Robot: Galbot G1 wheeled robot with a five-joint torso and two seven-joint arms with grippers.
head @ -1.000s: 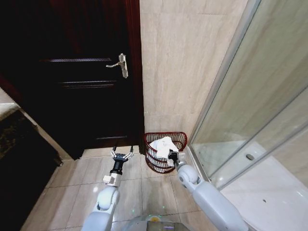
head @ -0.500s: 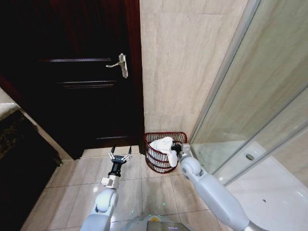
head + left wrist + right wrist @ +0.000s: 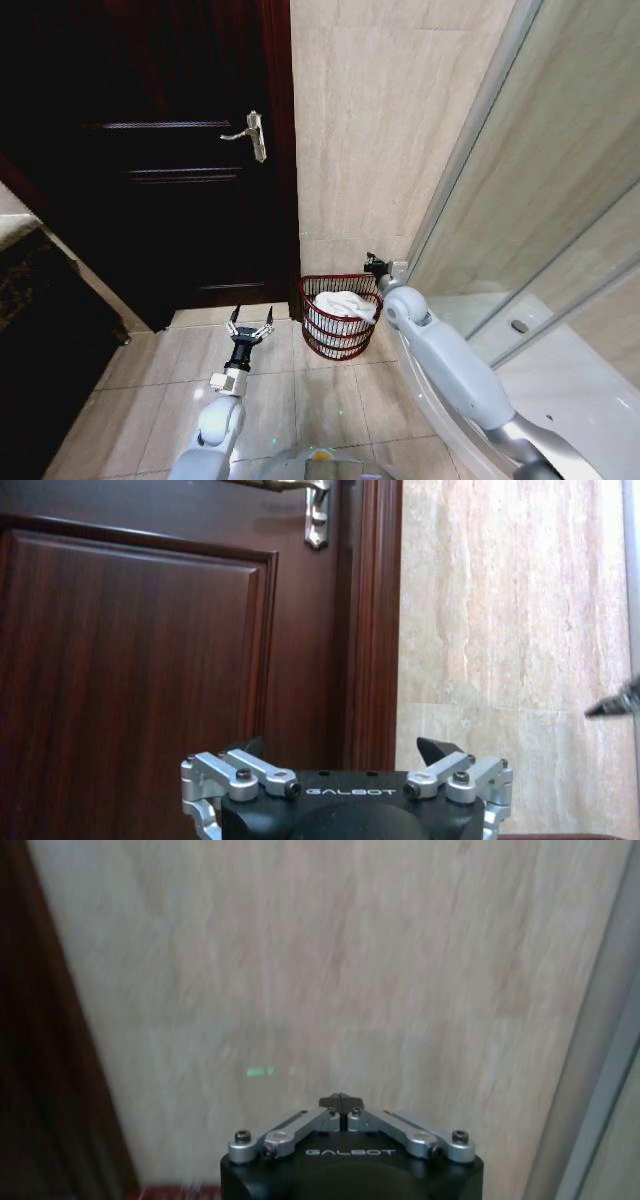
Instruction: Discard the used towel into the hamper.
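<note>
The white crumpled towel (image 3: 346,303) is lying inside the small round dark reddish-brown openwork wicker hamper (image 3: 340,318), long axis running left-right across the rim, one end draping twd the right edge. Hamper is standing upright on the beige tiled floor (image 3: 280,390), against the wall betw the dark wooden door (image 3: 170,170) & the glass shower screen (image 3: 530,200). Right gripper (image 3: 374,265) is hovering above the hamper's back-right rim, fingers pinched together, holding nothing. Left gripper (image 3: 250,327) is sitting low beside the hamper, fingers spread wide, empty.

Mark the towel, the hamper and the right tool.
towel (image 3: 343,303), head view, middle of the white cloth.
hamper (image 3: 322,337), head view, front ribbed wall.
right tool (image 3: 343,1102), right wrist view, closed fingertips.
</note>
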